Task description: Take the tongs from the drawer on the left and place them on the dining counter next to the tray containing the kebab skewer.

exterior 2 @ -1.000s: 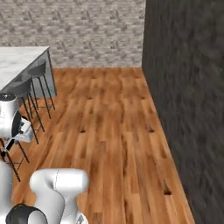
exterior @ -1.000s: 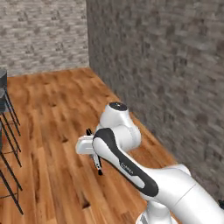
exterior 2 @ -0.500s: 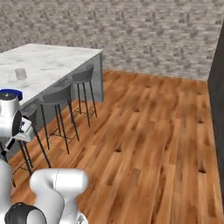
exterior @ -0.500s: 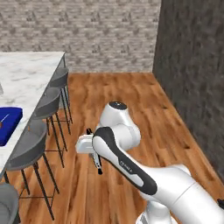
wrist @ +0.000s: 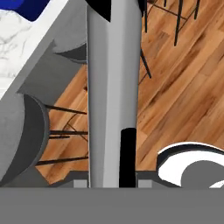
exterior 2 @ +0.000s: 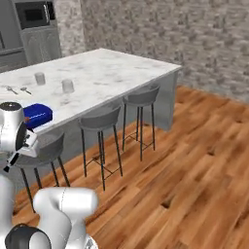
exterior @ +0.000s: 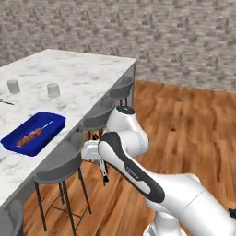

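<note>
My gripper (exterior: 97, 154) is shut on the tongs (exterior: 104, 172), which hang down from it over the wooden floor beside the stools. In the hand view the silver-grey tongs (wrist: 112, 87) run straight up the middle, black at the far end. The blue tray (exterior: 33, 132) with the kebab skewer (exterior: 34, 134) lies on the white marble dining counter (exterior: 73, 76), left of the gripper and higher than it. From the right base view the tray (exterior 2: 39, 115) sits just behind the hand, and the tongs (exterior 2: 10, 162) slant down below it. The drawer is out of view.
Grey bar stools (exterior: 60, 162) (exterior 2: 101, 119) line the counter's near side, between the arm and the tray. Two small cups (exterior: 53, 90) (exterior: 14, 86) and small spoons (exterior 2: 9, 89) lie on the counter beyond the tray. A brick wall closes the back, with open wooden floor (exterior 2: 194, 160) to the right.
The whole picture has swung: the base has turned from the dark wall and bare floor toward the dining counter, stools and tray. The gripper keeps its hold on the tongs.
</note>
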